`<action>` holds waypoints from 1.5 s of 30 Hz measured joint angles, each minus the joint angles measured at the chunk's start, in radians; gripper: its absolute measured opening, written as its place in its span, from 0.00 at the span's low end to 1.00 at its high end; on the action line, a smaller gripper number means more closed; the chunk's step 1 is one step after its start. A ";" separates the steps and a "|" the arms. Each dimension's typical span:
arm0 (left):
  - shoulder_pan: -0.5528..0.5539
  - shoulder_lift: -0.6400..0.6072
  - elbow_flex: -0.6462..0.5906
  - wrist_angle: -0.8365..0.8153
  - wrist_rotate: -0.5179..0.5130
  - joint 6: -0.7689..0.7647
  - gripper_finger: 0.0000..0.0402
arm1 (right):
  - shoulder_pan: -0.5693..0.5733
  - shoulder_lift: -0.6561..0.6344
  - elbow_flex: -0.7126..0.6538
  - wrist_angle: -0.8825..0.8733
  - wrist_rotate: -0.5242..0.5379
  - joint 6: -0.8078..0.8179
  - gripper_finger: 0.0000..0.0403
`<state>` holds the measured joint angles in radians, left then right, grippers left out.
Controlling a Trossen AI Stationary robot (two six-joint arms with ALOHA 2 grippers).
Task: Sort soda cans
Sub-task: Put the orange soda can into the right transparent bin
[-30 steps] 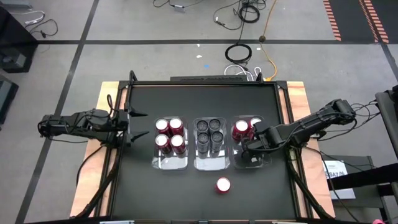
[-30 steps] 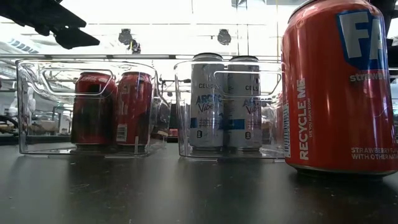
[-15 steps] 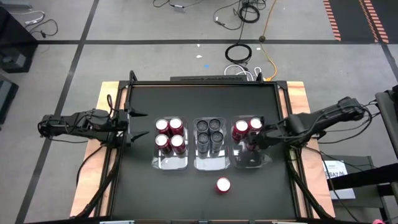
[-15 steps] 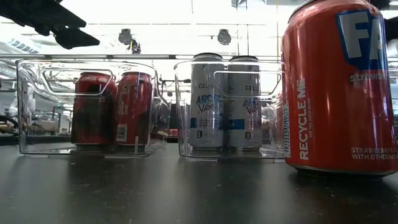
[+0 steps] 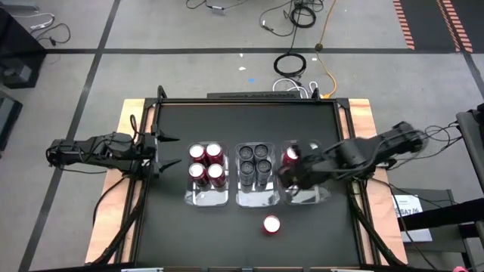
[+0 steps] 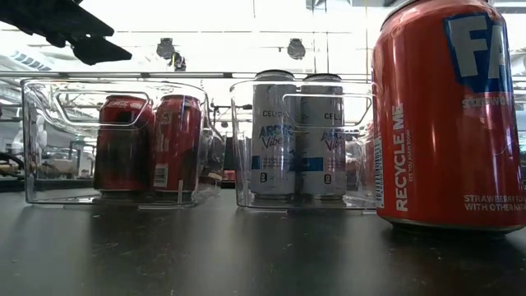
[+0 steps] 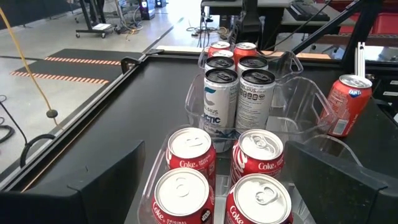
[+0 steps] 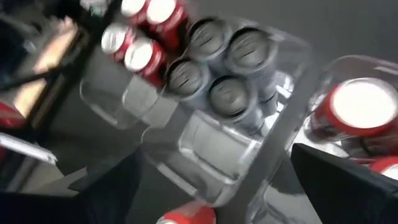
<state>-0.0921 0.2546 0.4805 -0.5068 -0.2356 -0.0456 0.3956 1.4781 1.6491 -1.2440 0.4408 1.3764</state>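
Note:
Four red soda cans [image 5: 206, 162] stand in the left clear bin and four grey cans [image 5: 255, 160] in the middle bin. The right bin holds red cans [image 5: 293, 155]. One red can [image 5: 271, 224] stands alone on the mat near the table's near edge; it fills the right of the low view [image 6: 448, 115]. My right gripper [image 5: 290, 172] hovers open over the right bin's near part, blurred; its wrist view [image 8: 214, 155] looks down on the grey cans [image 8: 217, 68]. My left gripper [image 5: 170, 151] waits open left of the left bin [image 7: 214, 149].
Three clear plastic bins [image 5: 257, 198] stand side by side mid-table on the black mat. The mat is bare behind the bins and around the lone can. A raised frame [image 5: 249, 100] borders the mat. Cables lie on the floor beyond the table.
My right gripper drew back from the right bin toward the table's right edge, uncovering a second red can there. It then swung left again over the bin's near part, toward the middle bin. The cans and my left arm kept still.

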 joint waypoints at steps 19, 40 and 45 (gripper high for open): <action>0.000 0.000 0.000 0.000 0.000 0.000 0.97 | 0.164 0.614 0.664 -0.328 -0.218 0.319 0.98; 0.000 0.000 0.000 0.000 0.000 0.000 0.97 | 0.219 0.749 0.621 -0.327 -0.241 0.490 0.98; 0.000 0.000 0.000 0.000 0.000 0.000 0.97 | 0.200 0.749 0.583 -0.328 -0.293 0.451 0.98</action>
<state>-0.0920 0.2550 0.4805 -0.5072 -0.2356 -0.0456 0.5955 2.2273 2.2318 -1.5718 0.1482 1.8275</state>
